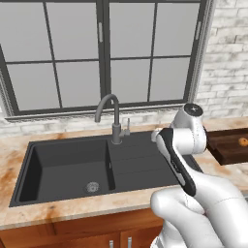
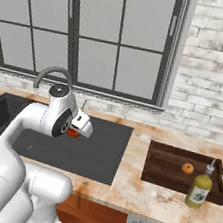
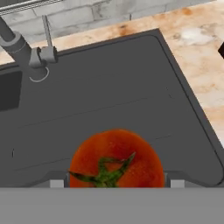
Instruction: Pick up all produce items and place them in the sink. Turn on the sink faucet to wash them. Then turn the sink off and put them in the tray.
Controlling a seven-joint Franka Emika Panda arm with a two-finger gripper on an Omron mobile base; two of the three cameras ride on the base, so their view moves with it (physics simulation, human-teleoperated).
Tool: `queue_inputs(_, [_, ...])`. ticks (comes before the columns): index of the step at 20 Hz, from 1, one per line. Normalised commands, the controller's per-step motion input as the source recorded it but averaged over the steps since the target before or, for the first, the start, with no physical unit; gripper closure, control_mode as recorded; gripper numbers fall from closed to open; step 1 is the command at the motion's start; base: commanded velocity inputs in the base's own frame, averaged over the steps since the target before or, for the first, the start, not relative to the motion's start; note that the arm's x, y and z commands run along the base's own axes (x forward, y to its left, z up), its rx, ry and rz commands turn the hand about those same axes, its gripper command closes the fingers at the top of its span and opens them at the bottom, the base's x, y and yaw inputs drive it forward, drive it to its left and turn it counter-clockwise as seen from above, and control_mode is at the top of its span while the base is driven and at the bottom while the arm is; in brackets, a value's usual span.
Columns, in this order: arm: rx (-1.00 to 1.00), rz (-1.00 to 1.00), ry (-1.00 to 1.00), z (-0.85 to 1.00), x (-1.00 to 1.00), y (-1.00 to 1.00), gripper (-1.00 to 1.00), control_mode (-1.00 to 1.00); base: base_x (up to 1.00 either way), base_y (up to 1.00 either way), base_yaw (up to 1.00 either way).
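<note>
My gripper (image 3: 115,183) is shut on a red tomato (image 3: 116,157) with a green stem, held above the ribbed drainboard of the dark sink (image 3: 109,87). In the right base view the tomato (image 2: 73,133) peeks out under the gripper (image 2: 79,127), over the drainboard (image 2: 92,151). A small orange ball (image 2: 188,168) lies in the brown wooden tray (image 2: 163,167) on the counter to the right, also visible as the ball (image 1: 242,142) in the tray (image 1: 224,147). The grey gooseneck sink faucet (image 1: 115,121) stands behind the sink, between the basin (image 1: 68,167) and the drainboard.
A yellow-green bottle (image 2: 199,190) stands at the tray's front right corner. A window and brick wall run behind the counter. The faucet base and its thin lever (image 3: 46,30) stand at the far left of the drainboard. Marbled counter (image 3: 201,65) lies between sink and tray.
</note>
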Motion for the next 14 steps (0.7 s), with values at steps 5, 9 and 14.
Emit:
queue_inputs(5, [0.00,-0.18,0.02,0.07,0.02,-0.71,1.00,-1.00,0.00,0.00,0.00])
queue_inputs(9, [0.00,-0.18,0.04,0.09,0.05,-0.68,1.00,-1.00,0.00,0.00,0.00])
queue_inputs(14, [0.00,-0.17,0.05,0.13,0.06,-0.74,1.00,-1.00,0.00,0.00,0.00])
